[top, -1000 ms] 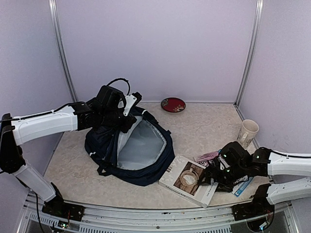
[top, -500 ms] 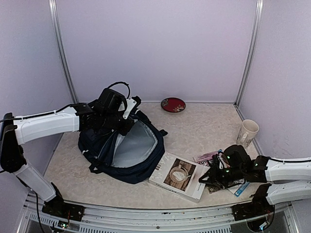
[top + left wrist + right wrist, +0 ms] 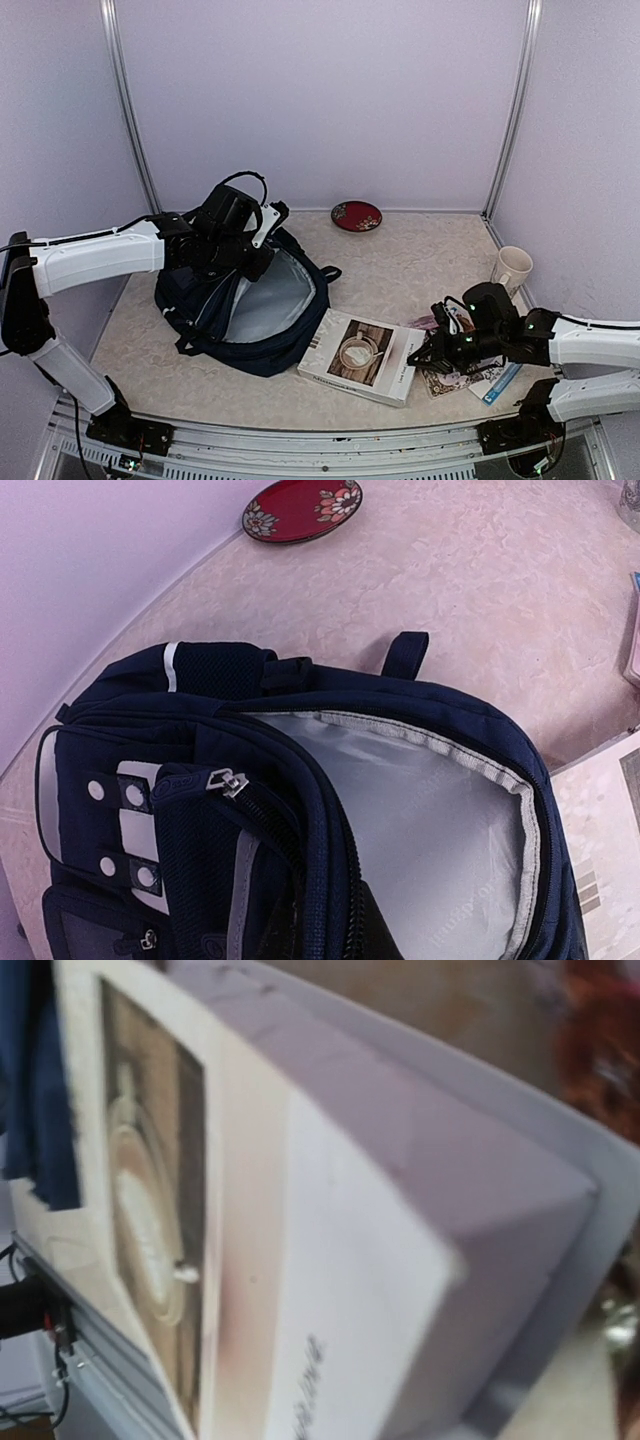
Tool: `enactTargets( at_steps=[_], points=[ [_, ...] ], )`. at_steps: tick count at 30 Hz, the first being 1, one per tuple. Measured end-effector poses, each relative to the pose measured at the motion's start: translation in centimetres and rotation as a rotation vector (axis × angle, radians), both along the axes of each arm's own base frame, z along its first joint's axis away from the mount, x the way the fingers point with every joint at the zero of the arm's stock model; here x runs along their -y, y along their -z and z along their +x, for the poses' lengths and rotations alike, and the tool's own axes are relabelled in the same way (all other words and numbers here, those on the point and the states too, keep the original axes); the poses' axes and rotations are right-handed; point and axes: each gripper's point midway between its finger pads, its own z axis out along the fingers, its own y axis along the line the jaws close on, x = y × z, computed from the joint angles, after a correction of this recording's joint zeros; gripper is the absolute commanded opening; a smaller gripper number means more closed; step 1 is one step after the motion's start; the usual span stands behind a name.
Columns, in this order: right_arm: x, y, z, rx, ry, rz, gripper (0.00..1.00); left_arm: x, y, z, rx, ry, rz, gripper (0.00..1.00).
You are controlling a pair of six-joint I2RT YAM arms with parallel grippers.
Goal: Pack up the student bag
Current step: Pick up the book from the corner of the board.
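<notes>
Backpack [image 3: 262,312] lay on the left half of the desk [image 3: 420,262], mouth facing right, grey lining exposed. Left gripper [image 3: 248,258] sat at the upper rim of the opening, jaws closed; it appeared to pinch the rim fabric and prop the mouth open. In the left wrist view the main compartment gaped wide and looked unfilled.

Book [image 3: 360,356] lay flat on the desk just beside the lower right edge of the backpack, near corner close to the mouth. Right gripper [image 3: 433,352] was low at the book's right edge, jaws fully closed. Right wrist view was blurred and filled with the cover; could not tell whether the gripper pinched anything or only butted against the edge.

Mug [image 3: 510,270] and red dish [image 3: 356,215] stood well apart, untouched.

Step in hand, as judged: getting the book into the compartment. Next move likely called for sliding it leftward into the mouth, with the rim kept raised so the corner would clear the lip.
</notes>
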Motion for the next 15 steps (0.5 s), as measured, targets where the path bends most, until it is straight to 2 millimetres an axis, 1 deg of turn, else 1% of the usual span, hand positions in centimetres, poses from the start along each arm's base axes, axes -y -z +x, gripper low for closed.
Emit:
enactTargets(
  at_steps=[3,5,9,11,15],
  points=[
    [-0.2,-2.1,0.3,0.043,-0.017,0.014,0.0,0.0,0.0,0.0,-0.001,0.0,0.001,0.0],
    [-0.3,-4.3,0.8,0.09,-0.018,0.029,0.0,0.0,0.0,0.0,-0.001,0.0,0.001,0.0],
    [-0.2,-7.7,1.4,0.18,-0.014,0.054,0.0,0.0,0.0,0.0,-0.001,0.001,0.001,0.0],
    [0.0,-8.6,1.4,0.207,-0.011,0.056,0.0,0.0,0.0,0.0,-0.001,0.001,0.001,0.0],
    [0.3,-9.1,1.4,0.225,-0.01,0.057,0.0,0.0,0.0,0.0,-0.001,0.001,0.001,0.0]
  ],
)
